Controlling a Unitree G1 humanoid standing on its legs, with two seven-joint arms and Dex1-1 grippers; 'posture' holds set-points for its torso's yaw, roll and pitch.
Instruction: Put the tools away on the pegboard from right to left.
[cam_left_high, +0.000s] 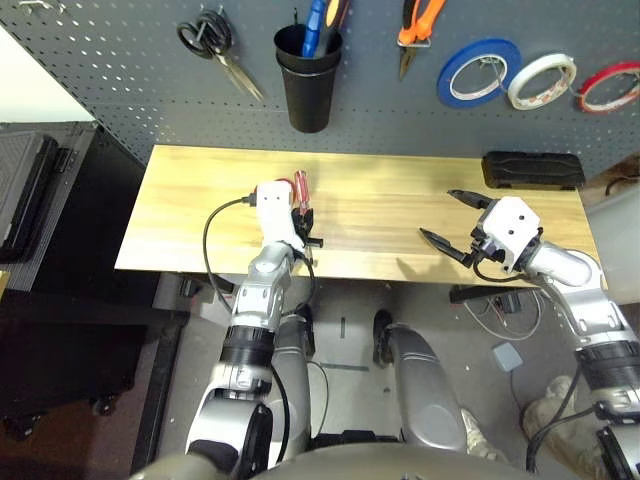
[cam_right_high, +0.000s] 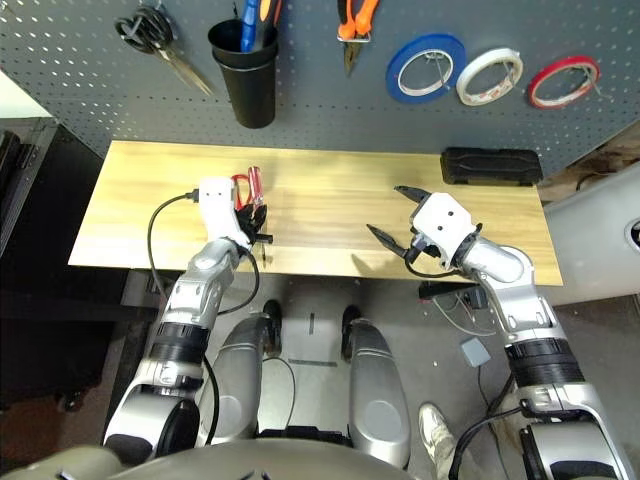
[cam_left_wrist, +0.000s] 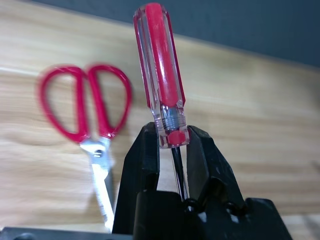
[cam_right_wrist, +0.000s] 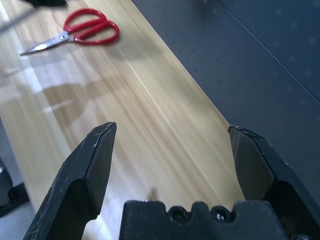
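My left gripper (cam_left_wrist: 172, 134) is shut on the slim red-handled screwdriver (cam_left_wrist: 159, 70), holding it where the shaft meets the handle, low over the left half of the wooden bench. The red-handled scissors (cam_left_wrist: 85, 107) lie flat on the wood just beside it. My right gripper (cam_left_high: 440, 214) hovers open and empty over the right half of the bench, and its wrist view also shows the scissors (cam_right_wrist: 90, 31). On the dark grey pegboard (cam_left_high: 120, 80), the orange-handled pliers (cam_left_high: 418, 25) and the thin red tape ring (cam_left_high: 610, 87) hang on hooks.
Black-handled scissors (cam_left_high: 215, 45), a black cup (cam_left_high: 308, 75) holding blue tools, a blue tape roll (cam_left_high: 478, 73) and a white tape roll (cam_left_high: 541, 80) also hang on the board. A black case (cam_left_high: 533, 170) lies at the bench's far right.
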